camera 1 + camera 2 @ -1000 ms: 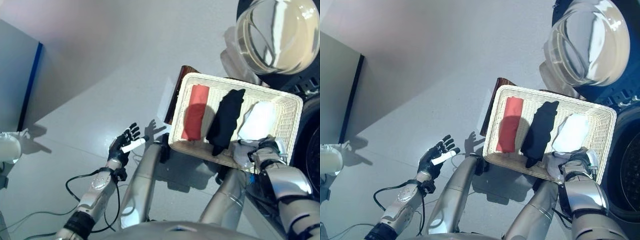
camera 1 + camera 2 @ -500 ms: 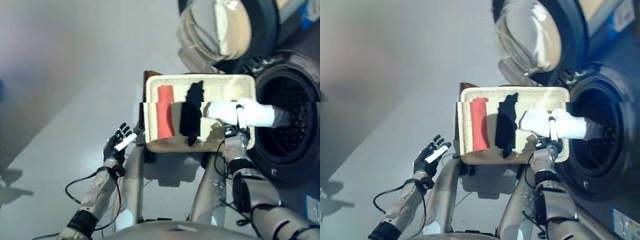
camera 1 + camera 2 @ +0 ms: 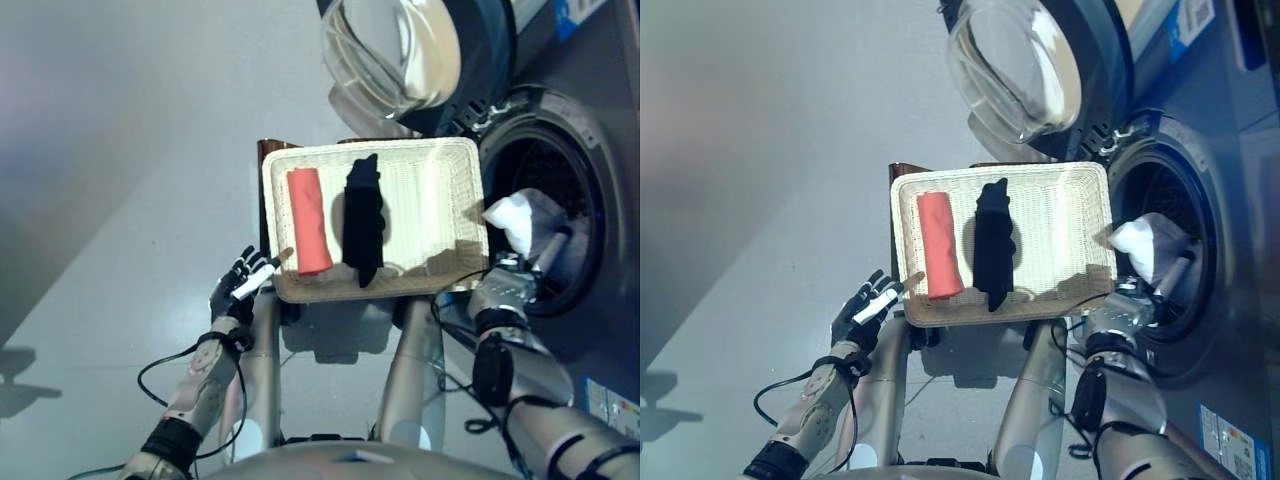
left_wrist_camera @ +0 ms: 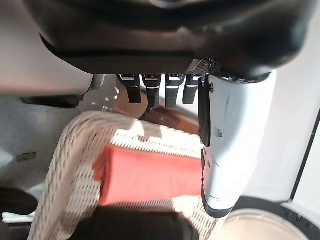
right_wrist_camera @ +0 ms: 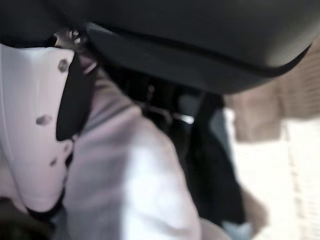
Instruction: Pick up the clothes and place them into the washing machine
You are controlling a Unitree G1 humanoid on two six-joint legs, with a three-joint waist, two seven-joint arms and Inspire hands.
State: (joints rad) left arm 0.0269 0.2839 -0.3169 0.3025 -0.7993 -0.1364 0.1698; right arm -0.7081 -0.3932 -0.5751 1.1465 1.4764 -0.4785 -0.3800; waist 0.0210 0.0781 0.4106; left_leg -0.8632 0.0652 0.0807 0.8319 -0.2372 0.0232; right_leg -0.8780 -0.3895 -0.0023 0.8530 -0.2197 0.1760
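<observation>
A white wicker basket [image 3: 450, 200] rests on a low dark brown box [image 3: 266, 148] beside the washing machine. A rolled red garment [image 3: 309, 234] and a black garment [image 3: 363, 218] lie in it. My right hand [image 3: 505, 288] is shut on a white garment [image 3: 522, 220] and holds it at the machine's open drum [image 3: 540, 170], just past the basket's right end. The right wrist view shows the white cloth [image 5: 130, 190] against the thumb. My left hand [image 3: 240, 288] is open and empty, low beside the basket's left front corner.
The washing machine's round glass door [image 3: 395, 50] stands open behind the basket. Grey floor [image 3: 120, 180] spreads to the left.
The camera has shifted. My right hand has carried the white garment out of the basket and rightward to the drum opening. The left hand has moved sideways.
</observation>
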